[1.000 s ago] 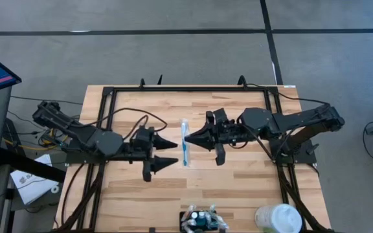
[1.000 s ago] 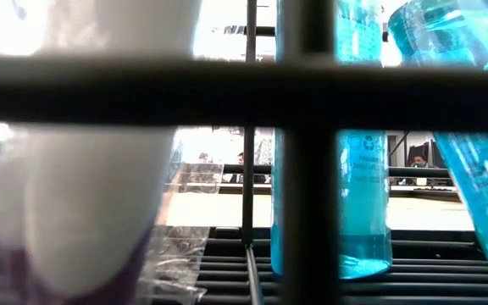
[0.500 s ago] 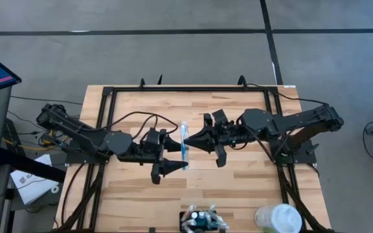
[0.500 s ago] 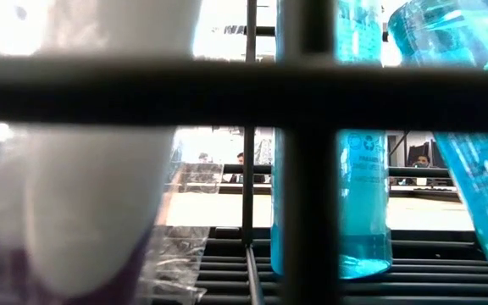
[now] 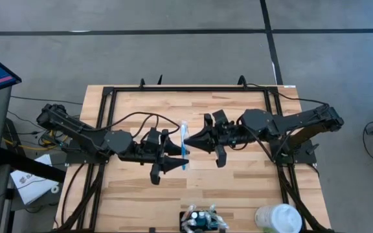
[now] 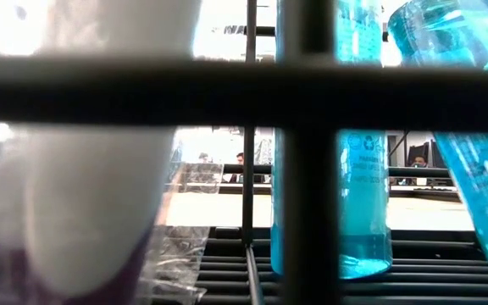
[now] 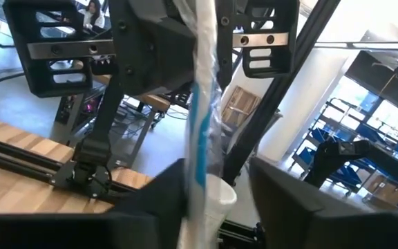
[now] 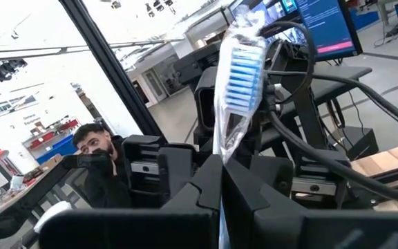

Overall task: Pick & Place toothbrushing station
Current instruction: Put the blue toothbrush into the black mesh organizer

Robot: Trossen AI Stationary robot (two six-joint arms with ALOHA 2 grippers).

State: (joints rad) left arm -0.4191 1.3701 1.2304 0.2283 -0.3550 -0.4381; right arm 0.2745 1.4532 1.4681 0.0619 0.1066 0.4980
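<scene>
Wooden table point(image 5: 238, 175) hosting mid-air handover; right gripper point(image 5: 188, 138) clamping shut on wrapped toothbrush point(image 5: 184, 144); left gripper point(image 5: 179, 157) half-open, straddling handle, not clearly gripping; early release risking drop; toothbrushing station point(image 5: 203, 220) sitting at near edge.

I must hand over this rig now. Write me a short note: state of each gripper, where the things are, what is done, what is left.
Right gripper: shut on the wrapped toothbrush, held over the table's middle.
Left gripper: at the toothbrush's other end, fingers either side of it, partly closed; a firm grip cannot be confirmed.
Station: at the table's near edge, bottles in it. White cup at the near right corner.
Done: toothbrush picked up, both grippers at it.
Left: complete the handover, place the toothbrush in the station.
</scene>
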